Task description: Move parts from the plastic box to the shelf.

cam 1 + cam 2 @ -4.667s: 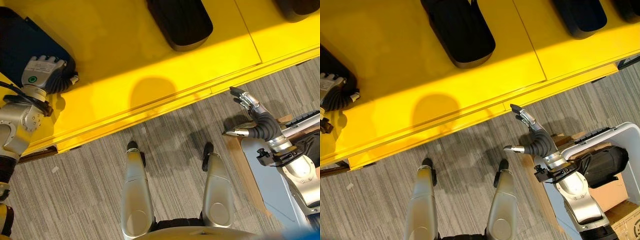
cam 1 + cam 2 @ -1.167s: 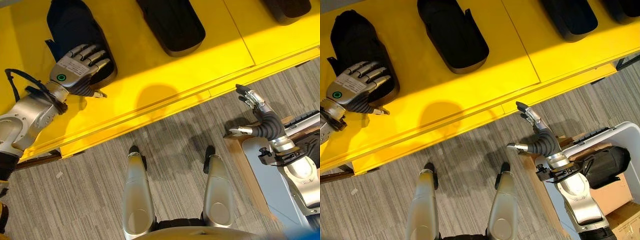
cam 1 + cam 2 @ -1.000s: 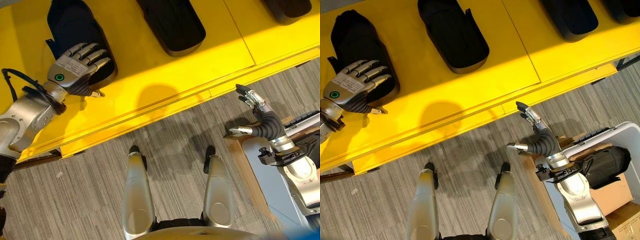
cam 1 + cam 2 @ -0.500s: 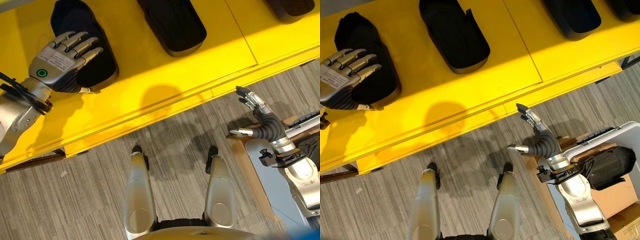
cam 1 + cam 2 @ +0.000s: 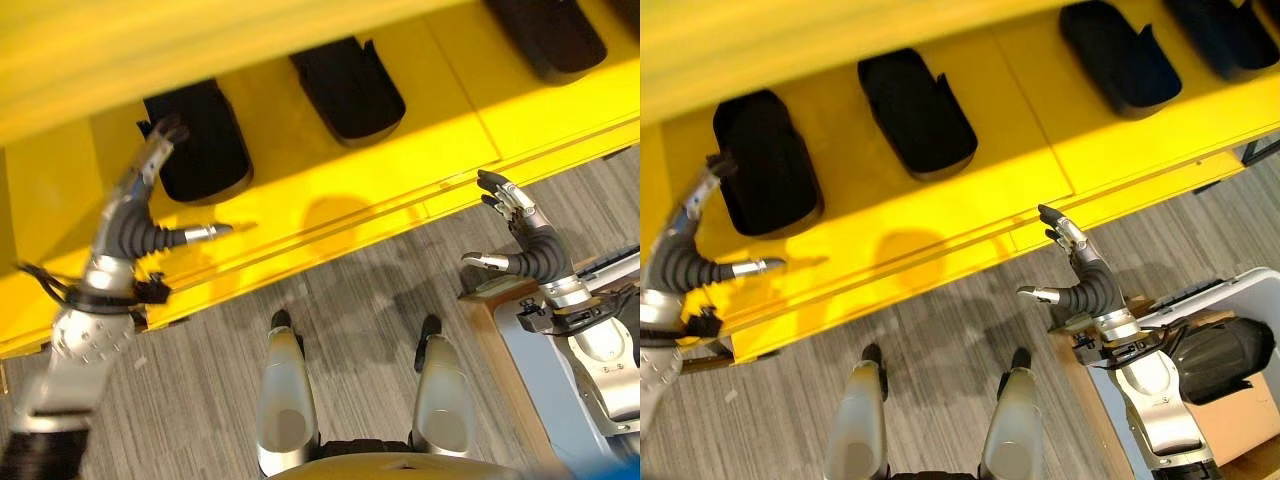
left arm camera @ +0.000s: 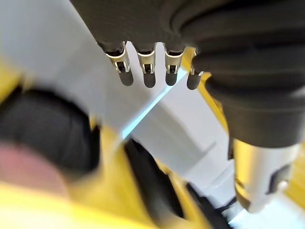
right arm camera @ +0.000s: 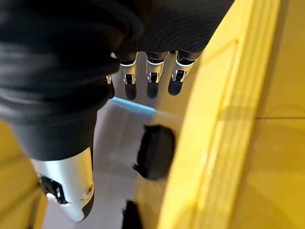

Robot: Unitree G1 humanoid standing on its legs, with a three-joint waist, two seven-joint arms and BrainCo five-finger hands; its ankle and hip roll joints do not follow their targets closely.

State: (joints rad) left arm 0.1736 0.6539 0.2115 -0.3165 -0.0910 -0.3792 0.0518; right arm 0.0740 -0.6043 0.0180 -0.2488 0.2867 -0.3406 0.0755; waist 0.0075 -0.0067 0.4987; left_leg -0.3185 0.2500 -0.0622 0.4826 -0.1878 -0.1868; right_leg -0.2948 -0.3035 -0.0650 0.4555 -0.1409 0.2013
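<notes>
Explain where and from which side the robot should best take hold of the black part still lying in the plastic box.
Probably around the rounded middle of the black part, coming from above with the right hand, which is open and nearest. The part lies lengthwise in the plastic box, whose white walls block the sides, so only its top is exposed. The left hand is open by the yellow shelf.

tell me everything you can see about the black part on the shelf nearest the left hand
The leftmost black part is a matte, dark, elongated piece with rounded ends and a raised rim, looking like moulded plastic or foam. It lies flat on the yellow shelf, its long axis running front to back, apart from the next black part to its right. The left hand, open with straight fingers, has its fingertips by the part's left edge; whether they touch it cannot be told.
</notes>
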